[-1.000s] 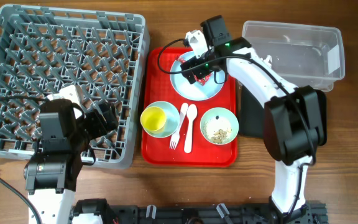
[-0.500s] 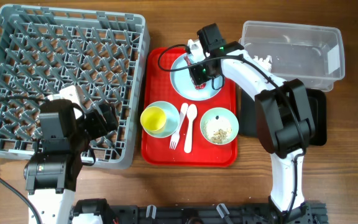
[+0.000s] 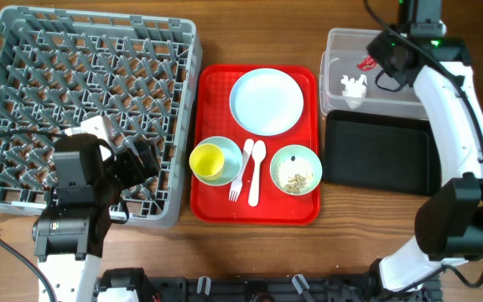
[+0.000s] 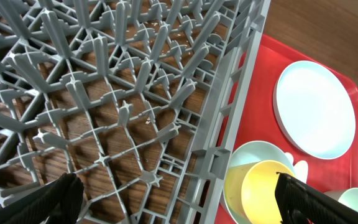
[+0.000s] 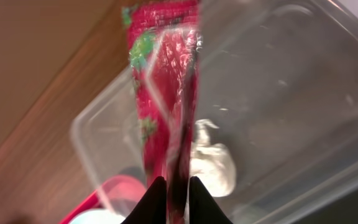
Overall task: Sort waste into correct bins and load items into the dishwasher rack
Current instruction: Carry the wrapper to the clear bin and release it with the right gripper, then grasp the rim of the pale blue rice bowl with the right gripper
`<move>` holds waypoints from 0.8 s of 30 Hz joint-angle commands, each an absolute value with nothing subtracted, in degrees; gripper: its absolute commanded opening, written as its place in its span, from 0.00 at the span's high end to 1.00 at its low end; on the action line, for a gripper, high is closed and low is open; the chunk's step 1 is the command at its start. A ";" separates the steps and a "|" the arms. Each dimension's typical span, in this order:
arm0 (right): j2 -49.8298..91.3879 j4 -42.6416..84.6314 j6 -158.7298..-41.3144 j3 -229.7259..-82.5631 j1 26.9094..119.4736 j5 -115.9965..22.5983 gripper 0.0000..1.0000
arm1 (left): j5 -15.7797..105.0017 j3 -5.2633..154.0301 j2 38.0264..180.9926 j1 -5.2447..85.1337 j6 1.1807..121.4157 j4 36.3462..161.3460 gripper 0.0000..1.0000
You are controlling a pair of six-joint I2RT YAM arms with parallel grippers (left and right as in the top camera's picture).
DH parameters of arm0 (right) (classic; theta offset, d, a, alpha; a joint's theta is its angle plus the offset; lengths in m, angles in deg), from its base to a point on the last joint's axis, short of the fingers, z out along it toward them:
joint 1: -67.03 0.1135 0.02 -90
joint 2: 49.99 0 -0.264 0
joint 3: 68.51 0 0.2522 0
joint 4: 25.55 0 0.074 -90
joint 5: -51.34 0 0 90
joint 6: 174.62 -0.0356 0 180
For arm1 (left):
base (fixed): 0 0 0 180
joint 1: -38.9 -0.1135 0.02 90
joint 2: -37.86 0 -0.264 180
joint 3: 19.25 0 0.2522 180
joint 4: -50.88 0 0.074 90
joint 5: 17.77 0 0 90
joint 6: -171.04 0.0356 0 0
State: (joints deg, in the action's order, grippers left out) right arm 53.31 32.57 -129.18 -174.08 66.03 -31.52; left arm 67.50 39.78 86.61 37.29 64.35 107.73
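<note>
My right claw (image 5: 178,198) is clamped on the shiny red snack wrapper (image 5: 165,93), which hangs over the clear tub (image 3: 342,34) at two o'clock on the table. My left claw (image 4: 189,198) has its fingers spread wide apart above the three o'clock edge of the grey dishwasher rack (image 3: 82,92), which fills the ten o'clock side.

The red tray (image 3: 254,211) sits mid-table, just beside the rack. The flat black tray (image 3: 376,155) lies at four o'clock, against the tub's six o'clock side. A crumpled white tissue (image 3: 353,84) rests inside the tub.

On the red tray:
- The pale blue plate (image 3: 267,101) lies at twelve o'clock.
- The pale blue bowl (image 3: 230,149) at eight o'clock holds the yellow cup (image 3: 207,159).
- The pale green bowl (image 3: 281,159) at four o'clock holds the rice-like food scraps (image 3: 297,178).
- Between the bowls lie the white fork (image 3: 243,168) and spoon (image 3: 255,180), side by side.
</note>
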 commanded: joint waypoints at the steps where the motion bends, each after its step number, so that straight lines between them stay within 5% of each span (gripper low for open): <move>1: 55.46 32.42 -134.27 -171.78 65.12 -30.25 0.50 | 67.60 40.92 86.64 37.29 64.04 107.56 0.00; 2: 55.56 32.39 -133.68 -171.81 65.12 -30.30 0.27 | 67.60 40.92 86.64 37.29 64.04 107.53 0.00; 3: 55.54 32.13 -131.30 -171.85 65.12 -30.80 0.16 | 67.60 40.92 86.64 37.29 64.04 107.53 0.00; 7: 49.29 33.84 -112.74 -173.14 65.14 -40.96 0.03 | 67.63 40.92 86.64 37.29 64.06 107.53 0.00; 14: 36.72 53.83 -100.92 -167.91 70.34 -47.74 0.08 | 67.63 40.92 86.64 37.29 64.04 107.56 0.00; 20: 34.93 43.19 -105.64 -151.98 95.45 -41.11 0.15 | 67.60 40.92 86.64 37.29 64.04 107.58 0.00; 24: 35.48 33.20 -112.55 -142.32 104.17 -37.27 0.35 | 67.60 40.92 86.64 37.29 64.04 107.58 0.00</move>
State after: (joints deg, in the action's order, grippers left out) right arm 35.54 36.15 -108.20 -146.04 102.16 -41.11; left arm 67.50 39.81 86.66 37.29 64.35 107.80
